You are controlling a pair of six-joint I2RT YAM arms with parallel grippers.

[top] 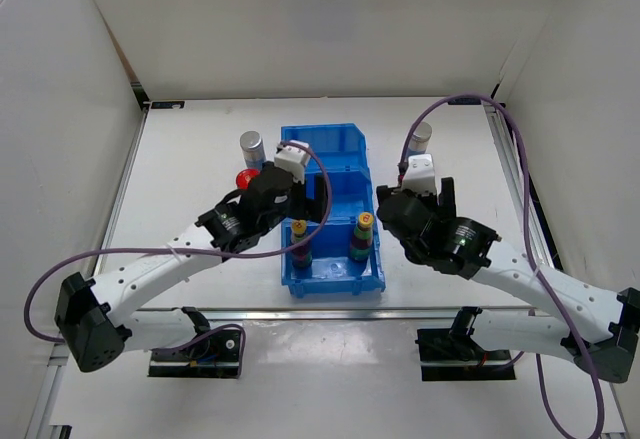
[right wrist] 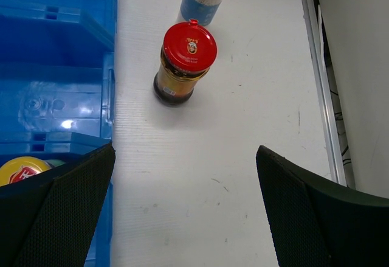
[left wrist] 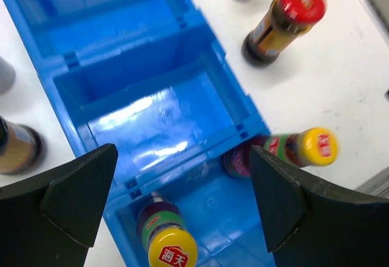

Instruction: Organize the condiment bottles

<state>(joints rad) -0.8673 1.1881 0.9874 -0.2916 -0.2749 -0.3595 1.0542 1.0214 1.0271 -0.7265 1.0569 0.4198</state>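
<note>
Wide black fingers of my left gripper (left wrist: 182, 179) and right gripper (right wrist: 185, 176) hang open, empty. Two slim yellow-capped bottles (left wrist: 167, 239) sit in the near compartment of the blue plastic bin (left wrist: 152, 121); next, I judge, my right must straddle the red-capped brown bottle (right wrist: 182, 63) standing beside it.

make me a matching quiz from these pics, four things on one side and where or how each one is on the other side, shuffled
Things:
1. yellow-capped bottles
2. red-capped bottle
3. middle compartment of the blue bin
4. left gripper

Places or states:
A. empty
B. open, above the bin
C. standing on the table beside the bin
D. in the bin's compartment nearest the arms

Pairs: 1-D, 2-C, 3-A, 4-B
</note>
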